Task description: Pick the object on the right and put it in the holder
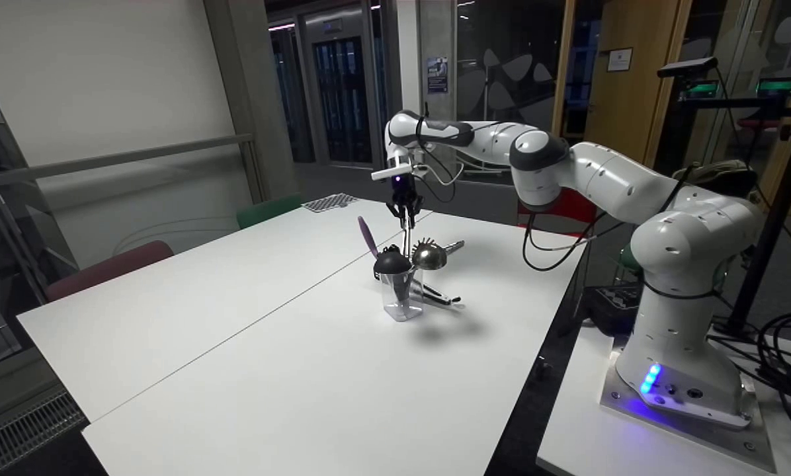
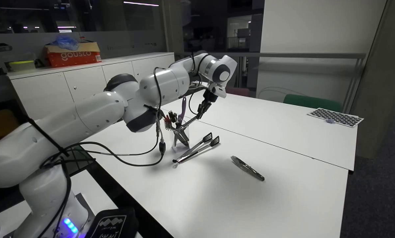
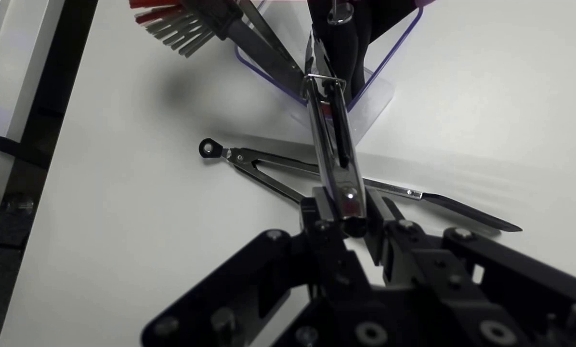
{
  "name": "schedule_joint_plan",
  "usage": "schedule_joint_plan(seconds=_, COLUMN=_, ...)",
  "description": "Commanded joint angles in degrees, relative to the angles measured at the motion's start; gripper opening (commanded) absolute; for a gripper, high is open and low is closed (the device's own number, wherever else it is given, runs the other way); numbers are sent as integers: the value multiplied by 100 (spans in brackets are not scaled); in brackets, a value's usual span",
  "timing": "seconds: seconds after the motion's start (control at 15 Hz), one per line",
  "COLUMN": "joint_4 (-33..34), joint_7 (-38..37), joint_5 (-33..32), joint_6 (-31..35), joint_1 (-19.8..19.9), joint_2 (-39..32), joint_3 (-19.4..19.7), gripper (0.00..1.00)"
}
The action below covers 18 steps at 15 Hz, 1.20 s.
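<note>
Gripper (image 3: 346, 206) clamped on 1 end of slim metal tongs (image 3: 324, 149); their long axis slants downward, far end pointing toward the mouth of the clear holder (image 1: 402, 309).

In an exterior view, a green chair (image 1: 270, 211) and a maroon chair (image 1: 114, 266) are lining the left edge of the desk (image 1: 290, 377), and a red chair (image 1: 574, 208) is standing past its far edge. A light (image 2: 141, 4) is glowing in a dark window (image 2: 118, 19) above white cupboards (image 2: 85, 79).
</note>
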State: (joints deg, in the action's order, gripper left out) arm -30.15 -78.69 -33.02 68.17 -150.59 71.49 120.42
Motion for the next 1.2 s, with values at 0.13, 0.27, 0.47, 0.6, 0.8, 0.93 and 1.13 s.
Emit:
schedule_joint_plan(seconds=0.13, joint_4=-254, joint_7=216, joint_5=-474, joint_6=-5, joint_1=-25, joint_2=-301, joint_3=-182, gripper=5)
schedule_joint_plan(seconds=0.27, joint_4=-279, joint_7=284, joint_5=-605, joint_6=-17, joint_1=-36, joint_2=-360, joint_3=-248, gripper=5)
schedule_joint_plan(seconds=0.47, joint_4=-339, joint_7=388, joint_5=-814, joint_6=-32, joint_1=-40, joint_2=-459, joint_3=-340, gripper=5)
schedule_joint_plan(seconds=0.6, joint_4=-365, joint_7=437, joint_5=-927, joint_6=-31, joint_1=-46, joint_2=-493, joint_3=-407, gripper=5)
schedule_joint_plan(seconds=0.8, joint_4=-646, joint_7=409, joint_5=-1014, joint_6=132, joint_1=11, joint_2=-616, joint_3=-402, gripper=5)
schedule_joint_plan(seconds=0.93, joint_4=-814, joint_7=339, joint_5=-1153, joint_6=287, joint_1=11, joint_2=-664, joint_3=-369, gripper=5)
schedule_joint_plan(seconds=1.13, joint_4=-1147, joint_7=200, joint_5=-1358, joint_6=534, joint_1=52, joint_2=-701, joint_3=-347, gripper=5)
